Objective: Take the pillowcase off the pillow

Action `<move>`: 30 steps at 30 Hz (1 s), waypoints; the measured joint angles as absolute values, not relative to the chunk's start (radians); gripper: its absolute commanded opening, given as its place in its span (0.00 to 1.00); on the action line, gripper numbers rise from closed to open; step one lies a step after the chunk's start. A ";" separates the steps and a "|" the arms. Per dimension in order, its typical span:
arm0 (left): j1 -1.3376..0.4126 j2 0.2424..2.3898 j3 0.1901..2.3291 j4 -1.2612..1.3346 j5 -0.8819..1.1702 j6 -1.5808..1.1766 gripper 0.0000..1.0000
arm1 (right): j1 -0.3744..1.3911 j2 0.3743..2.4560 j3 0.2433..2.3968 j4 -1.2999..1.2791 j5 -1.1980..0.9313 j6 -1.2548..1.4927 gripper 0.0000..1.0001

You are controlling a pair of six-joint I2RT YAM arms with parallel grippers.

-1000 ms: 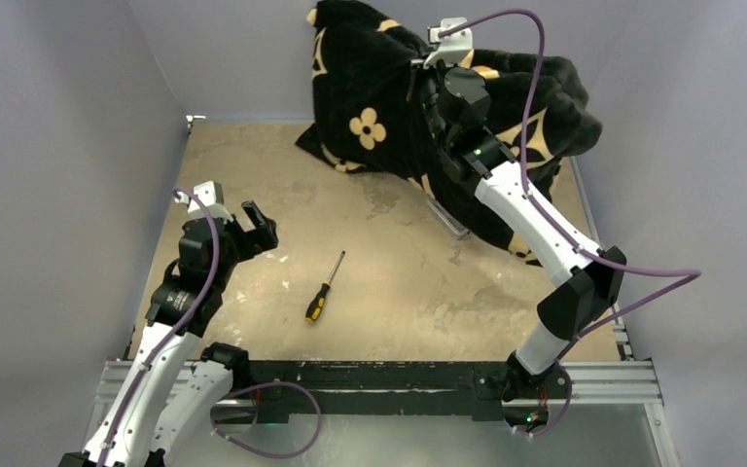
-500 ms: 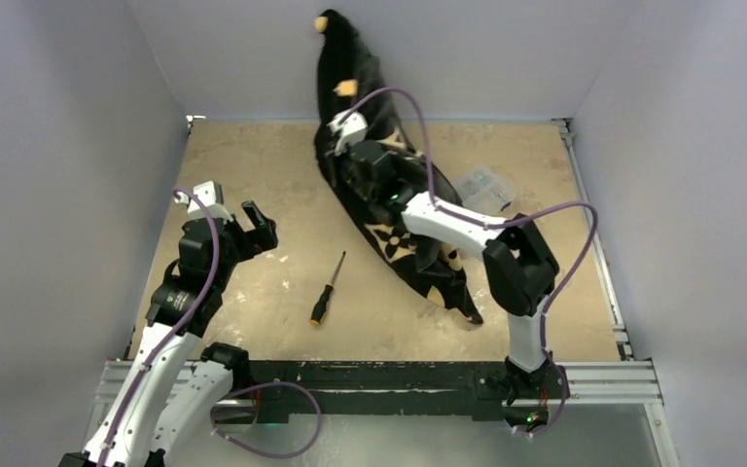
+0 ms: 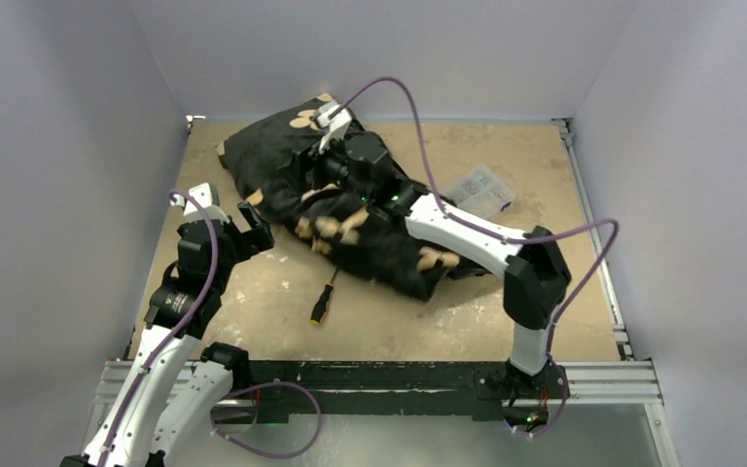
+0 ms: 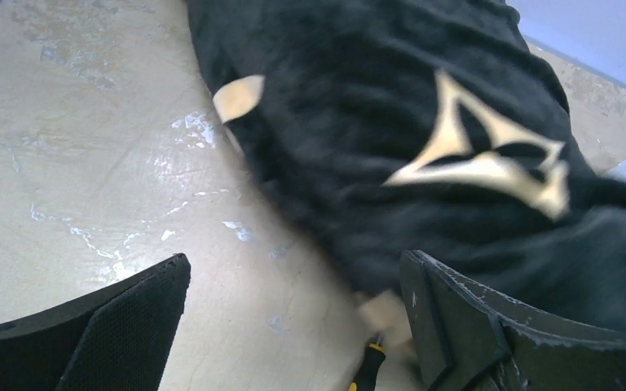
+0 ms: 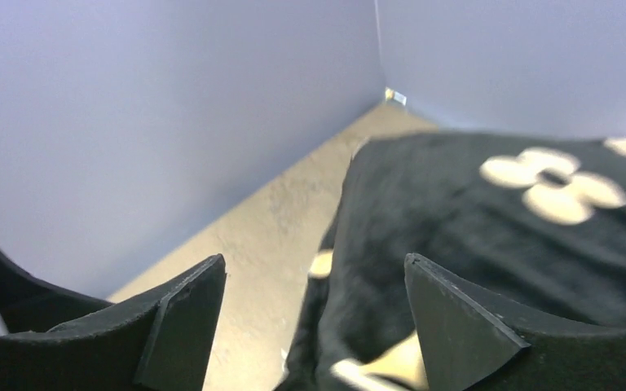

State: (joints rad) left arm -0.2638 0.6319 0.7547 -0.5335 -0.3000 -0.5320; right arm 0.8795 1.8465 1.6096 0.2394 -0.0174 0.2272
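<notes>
Pillowcase sprawls black and tan across the middle of the table, reaching to the far left corner. Nearest us, the left gripper hovers with jaws spread wide and empty, just beside the fabric's near edge. A screwdriver lies beside it, its tip at the cloth. Further back, the right gripper hangs over the cover, jaws parted, grasping nothing. Far right, a clear plastic box.

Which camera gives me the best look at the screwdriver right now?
Top external: the screwdriver lies on the table, handle clear, shaft running up to the edge of the pillowcase. Left wrist catches only a sliver of it at the bottom edge. Right wrist shows none of it.
</notes>
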 measured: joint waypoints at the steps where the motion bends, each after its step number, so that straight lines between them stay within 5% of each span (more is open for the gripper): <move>1: -0.264 0.632 0.755 -0.534 -0.300 -0.532 0.99 | 0.876 1.813 1.610 0.240 -0.015 0.228 0.90; 10: -0.264 0.632 0.755 -0.533 -0.292 -0.532 0.99 | 0.868 1.604 1.583 0.249 0.046 0.255 0.99; 22: -0.262 0.651 0.751 -0.496 -0.213 -0.532 0.99 | 0.815 1.448 1.087 0.133 0.096 0.402 0.99; 30: -0.255 0.694 0.737 -0.461 -0.137 -0.531 0.99 | 0.778 1.417 0.970 0.115 0.078 0.461 0.99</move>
State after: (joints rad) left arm -0.2554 0.6941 0.7372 -0.4610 -0.1368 -0.5312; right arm 0.7784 1.4174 0.9703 0.1146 0.0784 0.4610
